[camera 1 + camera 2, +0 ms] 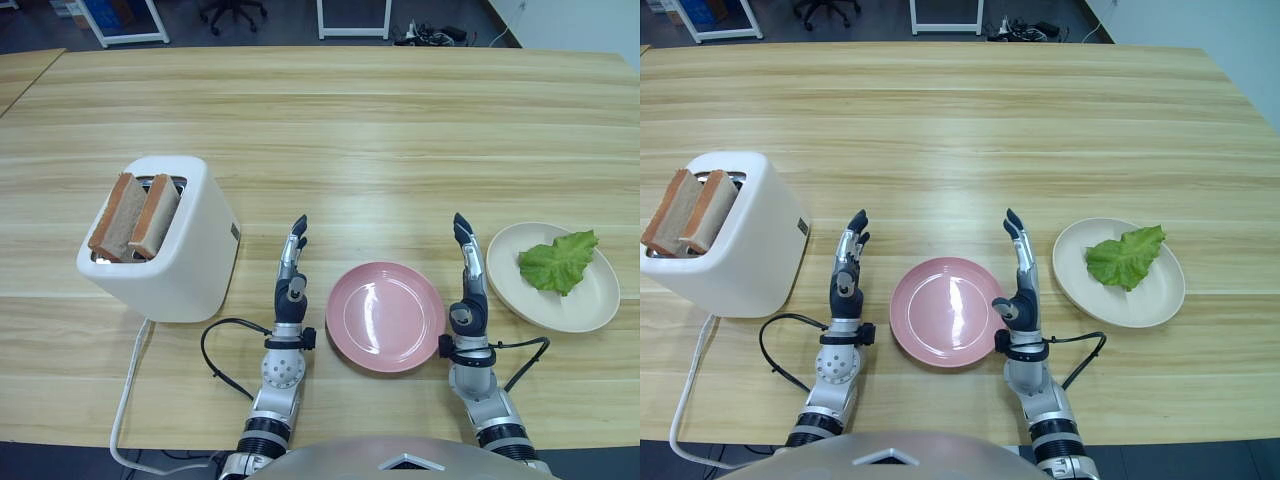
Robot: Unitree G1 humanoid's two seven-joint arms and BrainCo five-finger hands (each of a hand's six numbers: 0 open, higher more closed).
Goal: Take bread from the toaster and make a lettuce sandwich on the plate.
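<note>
Currently the left robot hand [291,275] and right robot hand [468,287] flank the pink plate [385,316], open-fingered, empty.

Nothing legible on the wooden surface [400,130].
A small dark mark [235,232] on the side of the white toaster [190,270] is the only possible label, and it is too small to read.
</note>
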